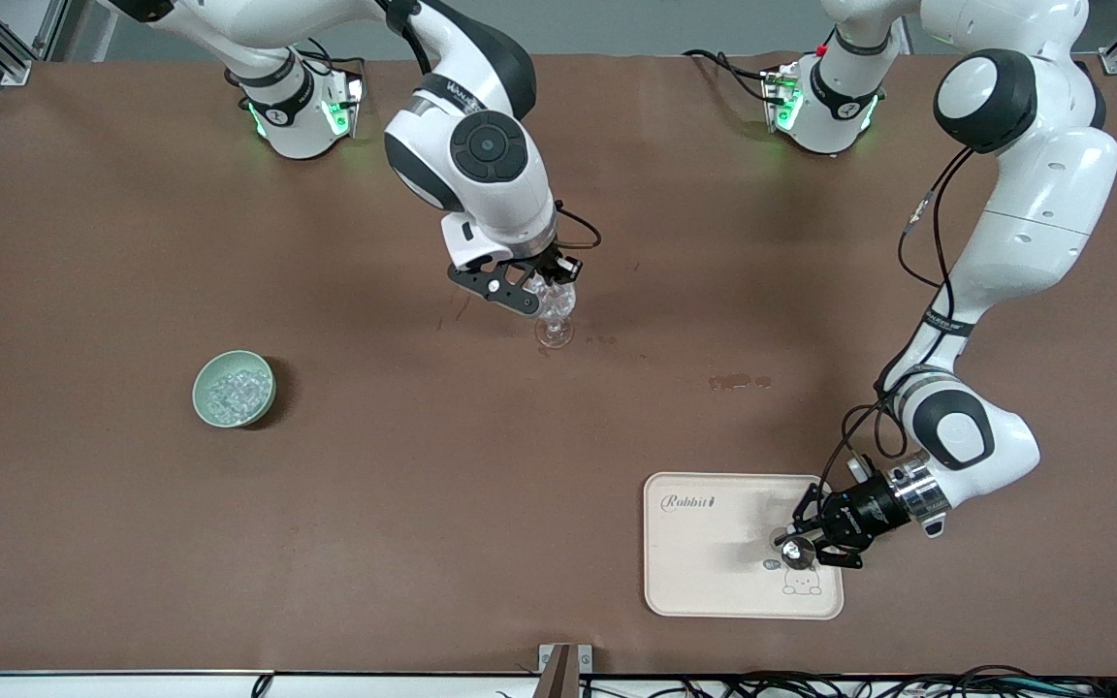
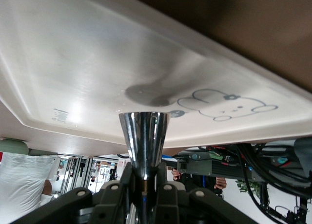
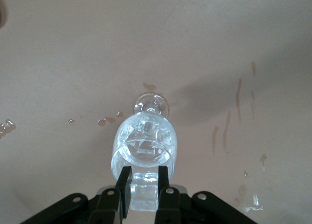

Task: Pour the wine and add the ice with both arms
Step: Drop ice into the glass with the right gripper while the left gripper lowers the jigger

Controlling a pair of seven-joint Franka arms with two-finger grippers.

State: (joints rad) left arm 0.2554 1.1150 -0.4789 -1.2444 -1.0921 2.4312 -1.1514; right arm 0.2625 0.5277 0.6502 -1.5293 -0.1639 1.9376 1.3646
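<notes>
Ice (image 3: pixel 145 192) cube pinched in right claw (image 1: pixel 547 287) over glass (image 1: pixel 555 308), cubes already inside. Left claw (image 1: pixel 795 551) grips metal cup (image 2: pixel 144 142) over tray (image 1: pixel 704 543); pouring looks done.

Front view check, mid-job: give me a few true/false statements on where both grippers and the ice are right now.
1. The right gripper holds an ice cube over the glass. True.
2. The glass is empty. False: ice already lies in it.
3. The left gripper is over the bowl. False: it is over the tray, shut on a metal cup.
4. The bowl holds ice. True.
</notes>
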